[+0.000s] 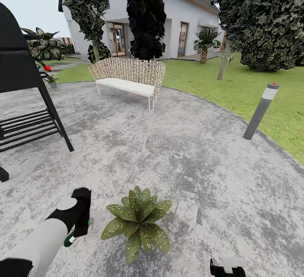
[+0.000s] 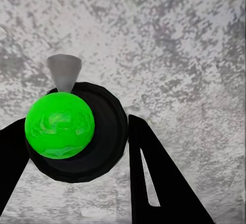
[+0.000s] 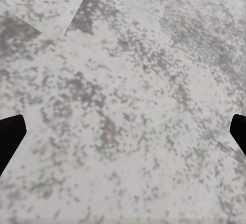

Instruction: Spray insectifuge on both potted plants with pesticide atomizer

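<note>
Holding the pesticide atomizer [image 1: 78, 230] in your left tool [image 1: 80, 222], you are already beside one of the potted plants [image 1: 137, 222], which sits on the stone patio [image 1: 177, 150] near its close edge; the left wrist view looks down the bottle's length, its green body [image 2: 59, 125] seated between the dark fingers [image 2: 154, 178], the pale nozzle cone [image 2: 64, 72] pointing away over the patio stone, so the left tool is clenched on the bottle; your right tool [image 3: 123, 131] hangs over bare stone with its fingertips spread wide and nothing between them; to spray well, I judge you should turn the left wrist until the nozzle faces the rosette rather than the stone, lift a little so the mist falls across every leaf, and sweep from the near leaves to the far ones; keep the grip firm, since the slim bottle could twist; a second plant of this kind I cannot pick out here; the white bench [image 1: 128, 78] and the black grill [image 1: 25, 99] stand well apart towards the patio's far edge
</note>
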### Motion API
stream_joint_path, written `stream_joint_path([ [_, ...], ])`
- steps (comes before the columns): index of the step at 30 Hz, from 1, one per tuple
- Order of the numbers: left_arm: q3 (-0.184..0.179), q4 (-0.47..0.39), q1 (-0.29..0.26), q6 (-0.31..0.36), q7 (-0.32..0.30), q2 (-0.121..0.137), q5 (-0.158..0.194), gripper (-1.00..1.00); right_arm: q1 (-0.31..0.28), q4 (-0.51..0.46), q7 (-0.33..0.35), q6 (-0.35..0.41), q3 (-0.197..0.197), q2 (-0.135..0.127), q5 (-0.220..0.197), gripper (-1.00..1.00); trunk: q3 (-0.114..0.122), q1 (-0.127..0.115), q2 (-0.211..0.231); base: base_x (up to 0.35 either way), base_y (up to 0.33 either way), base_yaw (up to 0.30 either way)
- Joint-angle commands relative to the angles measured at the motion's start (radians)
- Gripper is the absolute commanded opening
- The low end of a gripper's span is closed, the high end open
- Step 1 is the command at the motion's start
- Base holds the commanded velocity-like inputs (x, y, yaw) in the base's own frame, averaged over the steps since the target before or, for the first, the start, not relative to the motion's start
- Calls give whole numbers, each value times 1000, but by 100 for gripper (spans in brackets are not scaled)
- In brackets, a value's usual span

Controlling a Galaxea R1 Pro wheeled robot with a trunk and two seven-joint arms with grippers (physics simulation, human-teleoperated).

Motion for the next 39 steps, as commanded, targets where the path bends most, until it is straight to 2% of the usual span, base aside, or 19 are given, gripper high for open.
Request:
stream_joint_path([
  [1,-5,1,1,14,-5,-1,2,-100,-1,1,-3,-3,-7,0,11,100,-1,0,0,0,0,0],
  [5,-1,2,2,26,-12,-27,4,-100,-1,1,-3,-3,-7,0,11,100,-1,0,0,0,-3,0],
  [7,0,1,1,27,-13,-31,3,-100,-1,1,-3,-3,-7,0,11,100,-1,0,0,-4,-160,0],
  [17,0,1,1,27,-13,-34,3,-100,-1,0,-3,-3,-7,2,11,100,-1,0,0,-72,-88,0],
  [23,0,3,2,27,-13,-37,7,-100,-1,0,-3,-3,-6,2,10,100,-1,0,0,-29,-24,170],
  [30,1,2,2,27,-13,-36,2,-100,-1,0,-3,-5,-5,2,10,100,-1,0,0,-215,-189,14],
  [35,0,6,5,26,-12,-36,6,-100,-1,0,-3,-5,-5,2,10,100,-1,0,0,12,-249,0],
  [36,0,17,5,26,-11,-36,6,-100,-1,0,-3,-5,-5,2,11,100,-1,0,0,53,-118,0],
  [39,-2,120,10,26,0,-40,4,-100,-1,0,-3,-5,-5,2,10,100,-1,0,0,13,-29,0],
])
